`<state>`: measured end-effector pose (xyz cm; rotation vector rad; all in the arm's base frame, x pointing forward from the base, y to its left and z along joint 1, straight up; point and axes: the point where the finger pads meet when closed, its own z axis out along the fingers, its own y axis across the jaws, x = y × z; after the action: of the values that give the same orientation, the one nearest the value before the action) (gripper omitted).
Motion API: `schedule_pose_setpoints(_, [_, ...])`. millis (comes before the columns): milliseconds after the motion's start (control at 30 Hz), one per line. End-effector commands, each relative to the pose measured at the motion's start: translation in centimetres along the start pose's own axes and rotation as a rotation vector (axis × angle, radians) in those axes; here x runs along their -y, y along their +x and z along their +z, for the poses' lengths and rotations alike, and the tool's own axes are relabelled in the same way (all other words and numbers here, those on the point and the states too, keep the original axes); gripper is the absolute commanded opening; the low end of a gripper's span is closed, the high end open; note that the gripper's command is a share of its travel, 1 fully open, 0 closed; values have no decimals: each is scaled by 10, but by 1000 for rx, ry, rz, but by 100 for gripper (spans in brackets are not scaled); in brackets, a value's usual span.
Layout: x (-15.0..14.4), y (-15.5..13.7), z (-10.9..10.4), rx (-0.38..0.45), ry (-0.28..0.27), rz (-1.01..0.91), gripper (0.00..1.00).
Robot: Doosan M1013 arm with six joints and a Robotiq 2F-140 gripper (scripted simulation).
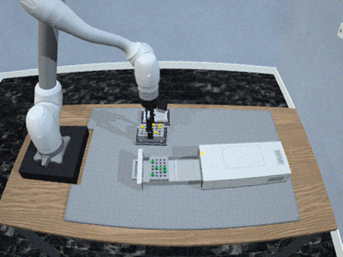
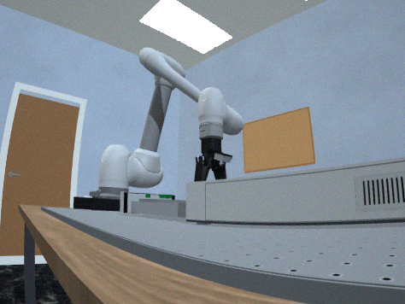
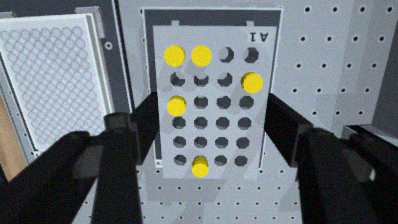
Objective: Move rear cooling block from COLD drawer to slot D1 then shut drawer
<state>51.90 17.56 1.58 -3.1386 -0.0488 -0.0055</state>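
My gripper [image 1: 150, 134] [image 3: 211, 107] [image 2: 210, 172] is shut on the rear cooling block [image 1: 159, 132] [image 3: 215, 135], one finger on each long side. The grey block carries several yellow tubes [image 3: 175, 55], all upright in their bores. It sits low within the dark frame of slot D1 [image 1: 152, 143] [image 3: 148, 50]; I cannot tell whether it rests flat. The cooler COLD [image 1: 245, 163] [image 2: 299, 201] has its drawer [image 1: 186, 171] pulled out, and its yellow lamp [image 1: 202, 152] is lit. The front block [image 1: 158, 168] with green tubes [image 2: 159, 195] sits in the drawer near the handle [image 1: 139, 166].
Slot D2 beyond D1 holds a white well plate [image 1: 161, 116] [image 3: 50, 75]. The arm's black base [image 1: 55, 153] stands at the left of the grey perforated deck [image 1: 216, 205]. In the exterior view the cooler hides the fingertips and the block.
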Motion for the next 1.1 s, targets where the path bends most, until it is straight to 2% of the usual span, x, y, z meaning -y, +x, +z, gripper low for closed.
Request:
schedule_pose_setpoints(0, [0,0,-1,-1,1,0,44])
schedule_pose_setpoints(467, [0,0,-1,-1,1,0,65])
schedule_pose_setpoints(1067, [0,0,-1,-1,1,0,66])
